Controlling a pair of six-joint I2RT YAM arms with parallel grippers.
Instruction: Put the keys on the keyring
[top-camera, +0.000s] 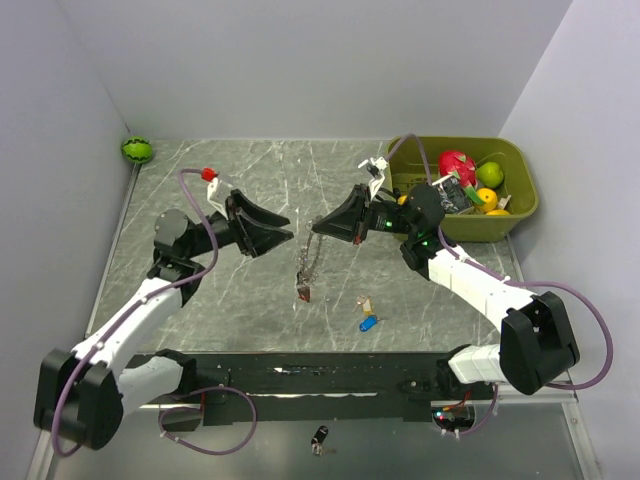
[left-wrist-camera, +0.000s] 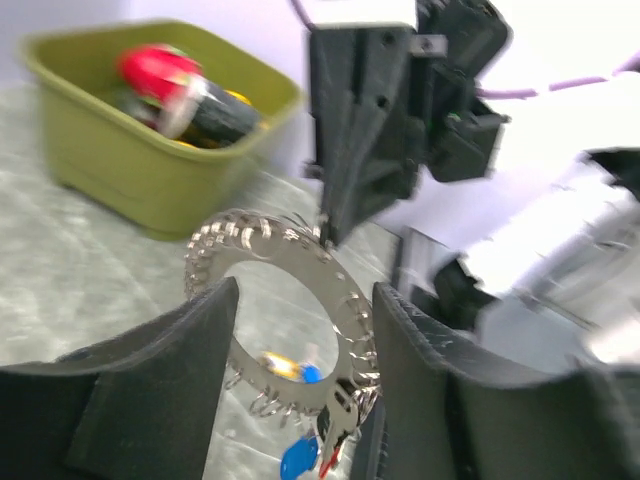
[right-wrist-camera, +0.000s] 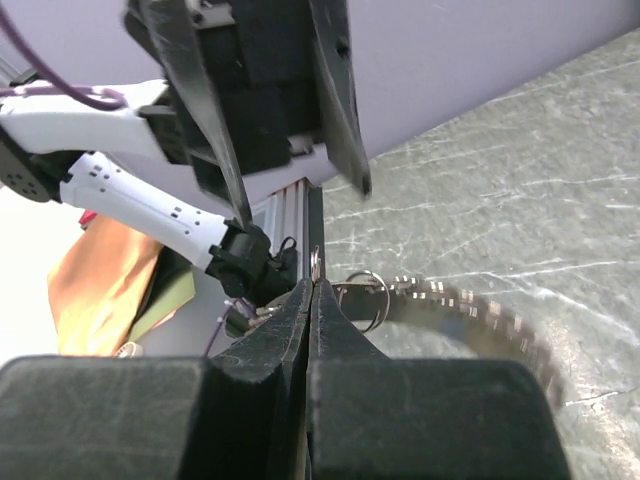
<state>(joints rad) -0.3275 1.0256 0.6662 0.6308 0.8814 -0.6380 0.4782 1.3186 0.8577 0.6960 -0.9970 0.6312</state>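
Nearest the arm bases, a small black fob (top-camera: 320, 437) is lying off the marble-patterned table (top-camera: 200, 300). Farther in, a blue-headed key (top-camera: 368, 323) and a tan key (top-camera: 366, 302) are lying loose on the table, close together and well apart from either claw. They are tiny, flat and probably slippery, so each is asking for a fingertip pinch on its head, leaving the hole end free.

Above and beyond them, the keyring (left-wrist-camera: 350, 310) is hanging off the table, dangling from the right gripper (right-wrist-camera: 312, 290), whose fingers are clenching its thin top edge. A blue-headed key (left-wrist-camera: 297, 462) and what looks like a red one, blurred in the left wrist view, are swinging from its lowest part. The ring is looking stiff and light, but it is hanging from a single point, so it is likely to twist and sway. A second hold low on the toothed rim would steady it, since the teeth should stop it sliding.

The left gripper (top-camera: 283, 228) is standing released just beside the ring, holding nothing.

Farthest off, a green bin (top-camera: 525, 165) of toys is sitting behind the right arm.
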